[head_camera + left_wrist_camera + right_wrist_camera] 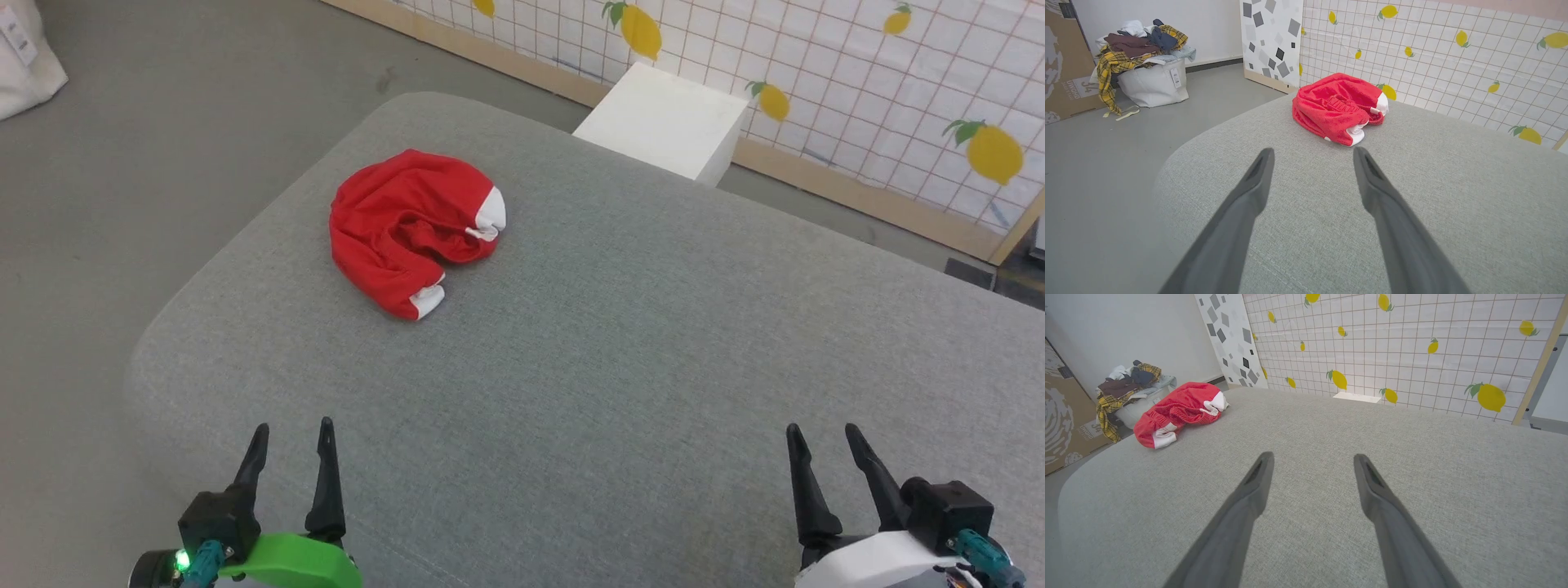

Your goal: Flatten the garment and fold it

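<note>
Head view: your left gripper (294, 425), fingers spread and empty like those of the right gripper (820, 426), is nearer the bunched garment (400, 229), lying well ahead and slightly right of it on the cushion (653, 343).

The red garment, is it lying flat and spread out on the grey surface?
No, the garment sits crumpled in a bunched heap on the grey cushion.

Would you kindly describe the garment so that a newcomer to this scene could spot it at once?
Start at the grey cushioned surface before the robot. Toward its far left corner lies the garment, crumpled in a heap. Unlike the grey surface and the white box beyond, it is bright red with white trim.
</note>
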Tool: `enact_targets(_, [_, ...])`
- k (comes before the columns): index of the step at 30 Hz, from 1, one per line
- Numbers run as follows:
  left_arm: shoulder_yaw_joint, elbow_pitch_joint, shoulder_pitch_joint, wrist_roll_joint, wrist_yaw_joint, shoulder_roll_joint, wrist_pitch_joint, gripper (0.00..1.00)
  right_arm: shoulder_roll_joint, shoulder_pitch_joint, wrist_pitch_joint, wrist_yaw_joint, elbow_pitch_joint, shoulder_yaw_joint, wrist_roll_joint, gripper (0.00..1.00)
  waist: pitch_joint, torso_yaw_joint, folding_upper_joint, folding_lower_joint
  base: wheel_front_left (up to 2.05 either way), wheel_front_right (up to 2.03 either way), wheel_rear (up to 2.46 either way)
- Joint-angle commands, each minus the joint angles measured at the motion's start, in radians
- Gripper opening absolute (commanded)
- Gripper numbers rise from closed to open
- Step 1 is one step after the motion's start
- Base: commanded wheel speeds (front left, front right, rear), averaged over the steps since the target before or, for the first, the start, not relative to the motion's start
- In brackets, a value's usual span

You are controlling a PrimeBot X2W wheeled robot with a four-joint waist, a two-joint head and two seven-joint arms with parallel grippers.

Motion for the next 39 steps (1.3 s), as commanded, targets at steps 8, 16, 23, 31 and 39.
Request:
enact_targets(8, [0.001, 0.008, 0.014, -0.010, -0.008, 0.000, -0.016, 1.00, 0.000, 0.011, -0.020, -0.001, 0.012, -0.006, 0.017, 1.00, 0.009, 0.015, 0.0100, -0.0001, 0.00, 0.00, 0.00])
enact_targets(16, [-0.001, 0.008, 0.005, -0.019, -0.011, -0.001, -0.016, 1.00, 0.000, 0.007, -0.020, -0.001, 0.004, -0.009, 0.010, 1.00, 0.026, 0.012, 0.0100, -0.0001, 0.00, 0.00, 0.00])
enact_targets(23, [0.015, 0.017, -0.110, -0.075, -0.050, 0.029, -0.016, 1.00, 0.000, -0.022, -0.020, -0.001, -0.004, -0.015, -0.019, 1.00, 0.078, -0.016, 0.0100, -0.0001, 0.00, 0.00, 0.00])
enact_targets(31, [0.026, 0.131, -0.410, -0.256, -0.086, 0.175, 0.056, 1.00, 0.000, -0.090, -0.016, -0.001, -0.016, -0.045, -0.097, 1.00, 0.218, -0.111, 0.0100, -0.0001, 0.00, 0.00, 0.00])
enact_targets(39, [-0.128, 0.248, -0.588, -0.582, -0.087, 0.332, 0.301, 1.00, 0.000, -0.132, 0.008, -0.001, -0.058, -0.096, -0.150, 1.00, 0.354, -0.202, 0.0100, -0.0001, 0.00, 0.00, 0.00])
